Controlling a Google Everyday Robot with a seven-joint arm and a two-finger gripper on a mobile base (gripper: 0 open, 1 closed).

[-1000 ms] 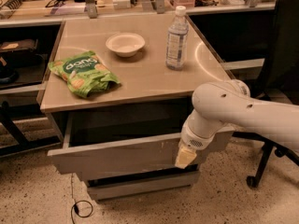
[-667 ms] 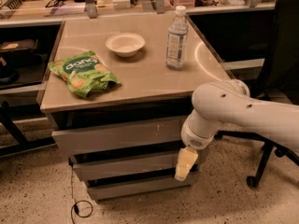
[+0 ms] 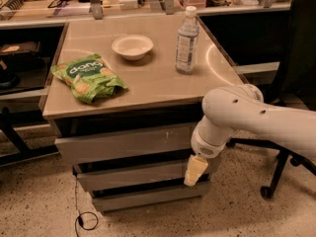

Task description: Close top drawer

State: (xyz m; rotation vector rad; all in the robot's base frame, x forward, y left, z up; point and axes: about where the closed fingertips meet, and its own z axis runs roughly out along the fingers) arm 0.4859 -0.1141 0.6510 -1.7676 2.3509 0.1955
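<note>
The top drawer (image 3: 123,143) is the topmost of three grey fronts under the tan tabletop (image 3: 148,90). Its flat front stands only slightly proud of the cabinet, with small pale scuffs right of centre, and its inside is hidden. My white arm (image 3: 247,120) reaches in from the right. My gripper (image 3: 195,170) hangs at the right end of the drawer stack, just below the top drawer's front and in front of the second drawer (image 3: 133,175).
On the tabletop lie a green snack bag (image 3: 89,77), a white bowl (image 3: 132,46) and a clear water bottle (image 3: 187,33). A black office chair (image 3: 296,63) stands to the right. A cable (image 3: 83,217) lies on the floor at the left.
The top drawer, pulled far out a second ago, has slid in until almost flush. My gripper has stayed at about the same height, now level with the second drawer.
</note>
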